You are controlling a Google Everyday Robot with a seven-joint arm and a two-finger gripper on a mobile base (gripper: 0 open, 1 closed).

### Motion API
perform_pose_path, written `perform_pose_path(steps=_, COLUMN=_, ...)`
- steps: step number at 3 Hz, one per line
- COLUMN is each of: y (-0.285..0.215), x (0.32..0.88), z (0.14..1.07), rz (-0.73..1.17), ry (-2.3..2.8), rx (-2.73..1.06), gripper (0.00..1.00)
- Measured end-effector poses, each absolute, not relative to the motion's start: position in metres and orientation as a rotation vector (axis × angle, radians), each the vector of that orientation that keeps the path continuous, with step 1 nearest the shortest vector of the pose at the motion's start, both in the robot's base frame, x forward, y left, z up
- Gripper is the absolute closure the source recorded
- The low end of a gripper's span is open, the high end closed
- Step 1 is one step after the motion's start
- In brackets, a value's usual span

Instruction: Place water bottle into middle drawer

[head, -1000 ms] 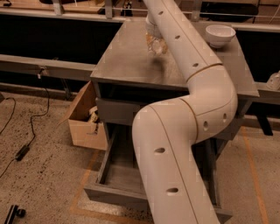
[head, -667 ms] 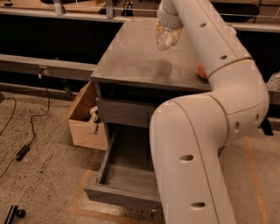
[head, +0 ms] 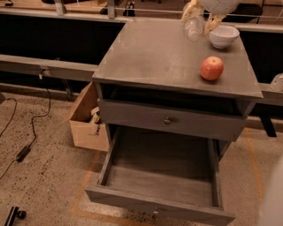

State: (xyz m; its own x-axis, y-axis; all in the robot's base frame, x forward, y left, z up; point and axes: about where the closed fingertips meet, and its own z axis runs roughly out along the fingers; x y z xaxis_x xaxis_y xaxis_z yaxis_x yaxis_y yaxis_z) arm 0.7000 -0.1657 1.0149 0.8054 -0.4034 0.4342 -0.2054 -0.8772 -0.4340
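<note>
My gripper [head: 200, 17] is at the top of the view, above the far right part of the cabinet top, and is shut on the water bottle [head: 193, 27]. The clear crinkled bottle hangs down between the pale fingers [head: 189, 9], lifted off the surface, just left of the white bowl. The middle drawer [head: 161, 176] is pulled wide open below the cabinet, a grey wooden box with nothing in it. Its plank front [head: 154, 207] is nearest to me. The arm itself is mostly out of view.
A red apple [head: 212, 68] sits on the cabinet top [head: 150, 53] at the right. A white bowl [head: 223, 35] stands behind it. The upper drawer [head: 168, 120] is closed. A cardboard box [head: 86, 119] stands on the floor to the left, with cables [head: 26, 132] beyond.
The arm has swung up and away, clearing the view of the cabinet, apple and open drawer. The bottle stays held in the gripper above the cabinet top, now further right near the bowl.
</note>
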Motion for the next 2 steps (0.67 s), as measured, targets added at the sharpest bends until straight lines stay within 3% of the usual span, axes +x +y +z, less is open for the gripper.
perform_pose_path(steps=1, y=-0.186, x=0.623, z=1.02, rz=-0.689, ry=0.485, rx=-2.604, gripper=1.0)
perform_pose_path(steps=2, y=-0.198, x=0.57, z=0.97, rz=-0.506, ry=0.57, rx=-2.651, gripper=1.0)
